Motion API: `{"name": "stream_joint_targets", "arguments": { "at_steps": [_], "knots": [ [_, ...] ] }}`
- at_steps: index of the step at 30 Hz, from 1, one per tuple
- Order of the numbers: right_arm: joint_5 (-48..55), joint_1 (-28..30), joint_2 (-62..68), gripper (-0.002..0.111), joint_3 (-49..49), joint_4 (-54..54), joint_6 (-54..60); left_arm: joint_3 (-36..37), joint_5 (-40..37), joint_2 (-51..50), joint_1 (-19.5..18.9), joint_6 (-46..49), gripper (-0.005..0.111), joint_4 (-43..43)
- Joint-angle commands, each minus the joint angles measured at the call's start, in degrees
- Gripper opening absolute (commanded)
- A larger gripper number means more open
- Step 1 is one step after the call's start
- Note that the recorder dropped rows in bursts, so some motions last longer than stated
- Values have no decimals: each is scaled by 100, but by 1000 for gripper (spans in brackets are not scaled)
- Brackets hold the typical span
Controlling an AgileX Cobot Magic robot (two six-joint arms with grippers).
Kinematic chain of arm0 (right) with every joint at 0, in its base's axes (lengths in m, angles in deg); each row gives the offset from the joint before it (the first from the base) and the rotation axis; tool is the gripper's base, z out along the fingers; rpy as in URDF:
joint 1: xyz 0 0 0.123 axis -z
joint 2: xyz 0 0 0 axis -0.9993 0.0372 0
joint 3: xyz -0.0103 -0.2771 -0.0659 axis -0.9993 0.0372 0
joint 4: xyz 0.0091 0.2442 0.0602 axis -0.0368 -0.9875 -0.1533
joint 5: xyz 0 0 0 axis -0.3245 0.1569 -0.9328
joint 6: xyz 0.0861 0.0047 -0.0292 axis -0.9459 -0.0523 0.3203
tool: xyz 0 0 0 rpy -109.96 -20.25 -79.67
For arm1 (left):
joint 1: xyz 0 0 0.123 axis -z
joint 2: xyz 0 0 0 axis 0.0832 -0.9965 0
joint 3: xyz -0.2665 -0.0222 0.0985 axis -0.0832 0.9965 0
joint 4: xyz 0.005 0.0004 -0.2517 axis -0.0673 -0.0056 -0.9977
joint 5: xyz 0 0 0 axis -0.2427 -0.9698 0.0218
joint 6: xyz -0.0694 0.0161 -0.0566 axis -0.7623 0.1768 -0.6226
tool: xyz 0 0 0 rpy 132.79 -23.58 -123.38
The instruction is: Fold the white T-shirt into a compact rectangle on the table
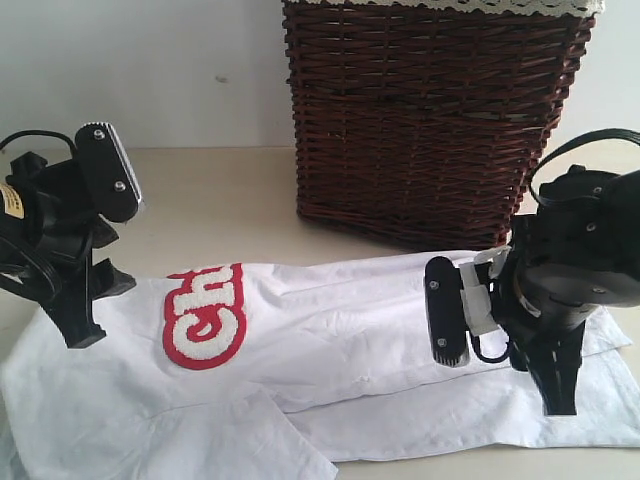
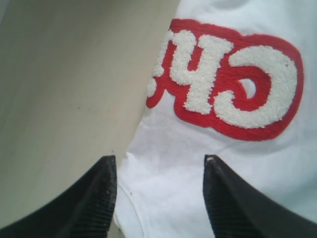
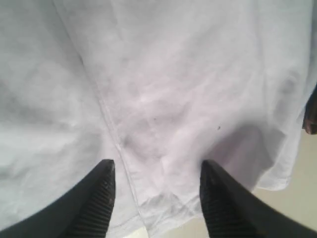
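**Both grippers over the shirt.** Your left gripper stood open, its two black ribbed fingers well apart and holding nothing. The thin white cotton T-shirt lay spread in a long band on the broad, pale cream matte table, reaching from under this gripper across to the other one.

**Left end.** The shirt's side edge ran up through the gap between the fingers. One finger hung over bare table and the other over cloth. A curved hem seam lay just beside the finger on the table side. Ahead of the fingertips sat the fuzzy white lettering outlined in red, cut off at the fold along that same edge. To the outer side of this gripper the table was bare, marked by a few small dark specks. In the exterior view that open surface ran on behind the gripper to the plain whitish wall.

**Right end.** Your right gripper was likewise open and empty, with both fingers over wrinkled white cloth. A straight seam passed between them. The shirt's edge lay close under the fingertips, with a strip of table showing just past it.

**Clearance.** Behind the right gripper, the dark brown woven wicker basket with its pale lace-trimmed liner stood near the shirt's far edge. A loose flap of shirt lay on the near side between the two grippers.
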Motion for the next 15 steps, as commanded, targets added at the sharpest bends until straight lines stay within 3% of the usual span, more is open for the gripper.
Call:
{"name": "stream_joint_targets", "arguments": {
  "at_steps": [1, 15],
  "knots": [
    [91, -10, -23, 54, 5, 88, -10, 26, -90, 42, 30, -49, 52, -74],
    [-462, 303, 606, 54, 5, 389, -128, 26, -49, 42, 30, -49, 52, -111]
  ]
}}
